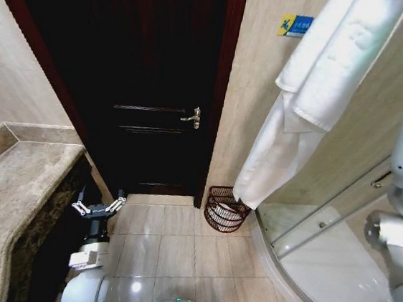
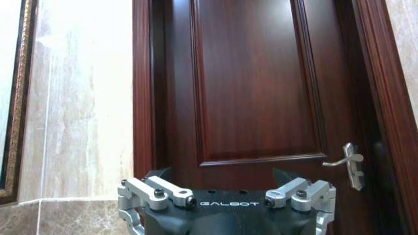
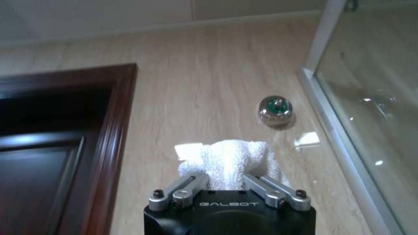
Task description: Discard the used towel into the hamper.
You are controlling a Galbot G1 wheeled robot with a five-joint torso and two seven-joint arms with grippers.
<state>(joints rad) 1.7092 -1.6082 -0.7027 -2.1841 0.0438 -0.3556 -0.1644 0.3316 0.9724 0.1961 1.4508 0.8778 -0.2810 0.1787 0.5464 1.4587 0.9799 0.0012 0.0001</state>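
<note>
A long white towel [image 1: 301,96] hangs down the beige wall at the right of the head view. Its lower tip ends just above the hamper [image 1: 225,209]. The hamper is a small reddish-brown openwork basket standing on the floor tiles beside the door frame, with something pale inside. In the right wrist view my right gripper [image 3: 226,177] is raised high near the wall and shut on the towel's [image 3: 228,156] top end. My left gripper [image 1: 98,207] hangs low beside the counter, open and holding nothing. In the left wrist view the left gripper [image 2: 228,192] faces the door.
A dark wooden door [image 1: 158,81] with a lever handle [image 1: 192,117] stands straight ahead. A stone counter [image 1: 8,203] runs along the left. A curved glass shower enclosure [image 1: 322,236] fills the right. A chrome wall knob [image 3: 275,109] sits above the towel. Bare floor tiles [image 1: 169,249] lie between them.
</note>
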